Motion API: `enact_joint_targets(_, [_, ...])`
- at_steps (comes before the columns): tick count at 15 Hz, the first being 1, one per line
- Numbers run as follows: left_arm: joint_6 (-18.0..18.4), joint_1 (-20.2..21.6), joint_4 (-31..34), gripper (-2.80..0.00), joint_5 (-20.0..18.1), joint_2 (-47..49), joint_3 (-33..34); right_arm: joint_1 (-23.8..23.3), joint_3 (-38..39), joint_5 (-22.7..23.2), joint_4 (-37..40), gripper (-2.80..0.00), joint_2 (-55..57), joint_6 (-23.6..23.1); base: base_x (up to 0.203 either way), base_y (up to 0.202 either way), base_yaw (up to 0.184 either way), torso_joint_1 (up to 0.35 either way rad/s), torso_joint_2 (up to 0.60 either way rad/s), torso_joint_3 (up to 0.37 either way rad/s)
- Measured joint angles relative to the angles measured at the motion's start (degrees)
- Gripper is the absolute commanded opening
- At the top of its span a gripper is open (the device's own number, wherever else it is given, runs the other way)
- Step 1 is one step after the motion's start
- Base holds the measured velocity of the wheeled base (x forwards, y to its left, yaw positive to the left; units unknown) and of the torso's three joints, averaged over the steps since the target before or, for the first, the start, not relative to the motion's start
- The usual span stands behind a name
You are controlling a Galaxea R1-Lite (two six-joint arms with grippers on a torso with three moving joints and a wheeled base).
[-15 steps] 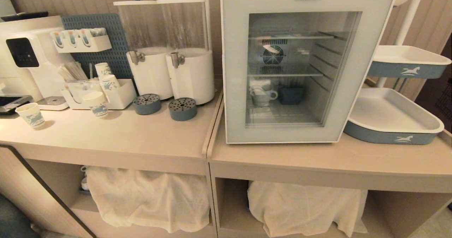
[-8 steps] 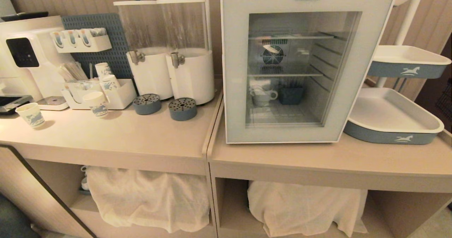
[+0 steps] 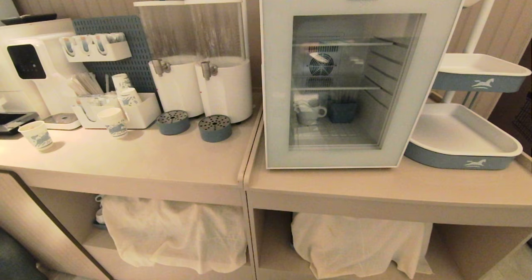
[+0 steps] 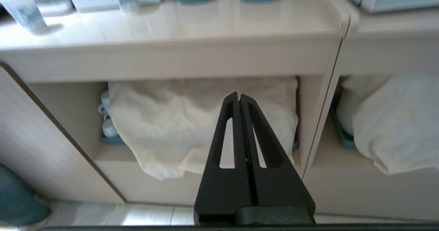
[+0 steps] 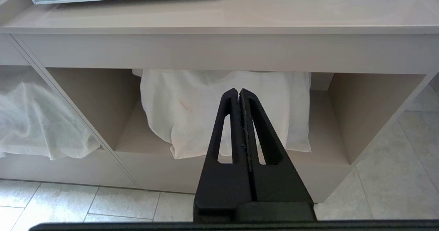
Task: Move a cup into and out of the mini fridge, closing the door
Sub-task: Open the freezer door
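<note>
I am finding both pincers, left [image 4: 239,99] and right [image 5: 239,94], closed and empty, hanging low before the bench [image 3: 374,188]. The cup [image 3: 309,113] is sitting inside the fridge [image 3: 274,84], door [image 3: 276,138] closed. I am flagging risks: a slipping pull on that flush door, or clipping the shelves

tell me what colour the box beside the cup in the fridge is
Dark blue box, best in the head view.
</note>
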Motion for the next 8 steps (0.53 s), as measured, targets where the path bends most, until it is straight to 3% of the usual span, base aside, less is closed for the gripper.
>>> enact_joint_targets(3, [-0.15,0.0,7.27,-2.8,-1.2,0.05,-8.32,-0.02,0.0,0.0,0.0,-2.8,0.0,0.0,0.0,0.0,0.0,0.0,0.0,0.0])
enact_joint_targets(8, [-4.39,-0.76,22.72,-2.8,-8.15,8.46,-33.07,0.02,-0.02,0.0,-0.07,-2.8,0.0,0.0,0.0,0.0,0.0,0.0,0.0,0.0])
